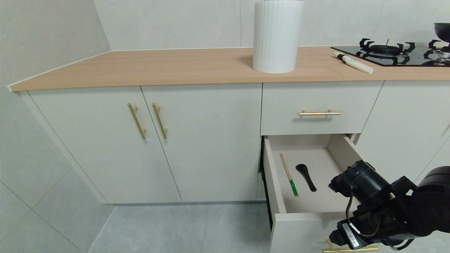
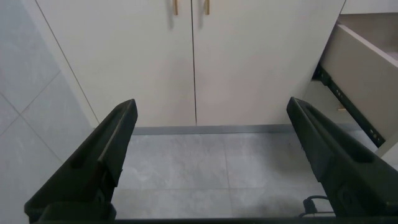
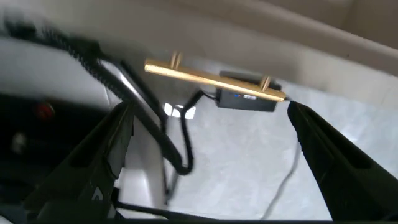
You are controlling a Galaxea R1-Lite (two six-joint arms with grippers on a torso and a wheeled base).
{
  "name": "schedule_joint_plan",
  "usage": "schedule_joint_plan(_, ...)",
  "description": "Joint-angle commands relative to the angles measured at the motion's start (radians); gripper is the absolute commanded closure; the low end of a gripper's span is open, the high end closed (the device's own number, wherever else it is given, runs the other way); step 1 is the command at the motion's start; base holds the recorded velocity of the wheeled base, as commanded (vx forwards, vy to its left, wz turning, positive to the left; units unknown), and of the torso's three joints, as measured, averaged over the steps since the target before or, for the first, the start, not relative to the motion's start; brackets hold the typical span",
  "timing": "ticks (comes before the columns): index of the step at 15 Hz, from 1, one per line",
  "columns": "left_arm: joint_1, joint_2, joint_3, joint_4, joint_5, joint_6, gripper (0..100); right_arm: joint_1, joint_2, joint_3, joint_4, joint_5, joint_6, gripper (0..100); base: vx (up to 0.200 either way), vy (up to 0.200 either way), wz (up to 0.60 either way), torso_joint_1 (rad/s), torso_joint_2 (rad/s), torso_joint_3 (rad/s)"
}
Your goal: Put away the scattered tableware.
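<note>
The lower drawer (image 1: 275, 182) stands pulled out. Inside it lie a pair of wooden chopsticks with green tips (image 1: 289, 174) and a black spoon (image 1: 306, 176), side by side. A white utensil with a dark band (image 1: 353, 62) rests on the wooden counter beside the hob. My right arm hangs low in front of the drawer's front panel. My right gripper (image 3: 210, 112) is open, with the drawer's gold handle (image 3: 214, 79) just beyond its fingers. My left gripper (image 2: 211, 109) is open and holds nothing, low over the floor and facing the closed cabinet doors.
A tall white ribbed container (image 1: 277, 35) stands on the counter (image 1: 158, 66). A black gas hob (image 1: 390, 52) is at the right end. The upper drawer (image 1: 320, 113) and the two cabinet doors (image 1: 151, 119) are closed. Grey floor tiles (image 1: 158, 228) lie free to the left of the open drawer.
</note>
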Motion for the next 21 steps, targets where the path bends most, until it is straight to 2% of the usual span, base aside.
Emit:
schedule_joint_plan(1, 0.000, 0.000, 0.000, 0.000, 0.000, 0.000, 0, -0.016, 0.045, -0.045, 0.000, -0.002, 0.044, 0, 0.000, 0.000, 0.00, 0.000, 0.00, 0.000)
schedule_joint_plan(5, 0.000, 0.000, 0.000, -0.001, 0.000, 0.001, 0, -0.019, 0.102, -0.112, 0.000, -0.048, 0.144, 0, 0.000, 0.000, 0.00, 0.000, 0.00, 0.000)
schedule_joint_plan(9, 0.000, 0.000, 0.000, 0.000, 0.000, 0.001, 0, -0.044, 0.135, -0.149, -0.020, -0.077, 0.176, 0, 0.000, 0.000, 0.00, 0.000, 0.00, 0.000)
schedule_joint_plan(13, 0.000, 0.000, 0.000, 0.000, 0.000, 0.000, 0, -0.093, 0.177, -0.152, -0.150, -0.078, 0.159, 0, 0.000, 0.000, 0.00, 0.000, 0.00, 0.000)
schedule_joint_plan(18, 0.000, 0.000, 0.000, -0.001, 0.000, 0.001, 0, -0.143, 0.240, -0.236, -0.153, -0.078, 0.111, 0, 0.000, 0.000, 0.00, 0.000, 0.00, 0.000)
schedule_joint_plan(21, 0.000, 0.000, 0.000, 0.000, 0.000, 0.001, 0, -0.165, 0.299, -0.339, -0.153, -0.078, 0.070, 0, 0.000, 0.000, 0.00, 0.000, 0.00, 0.000)
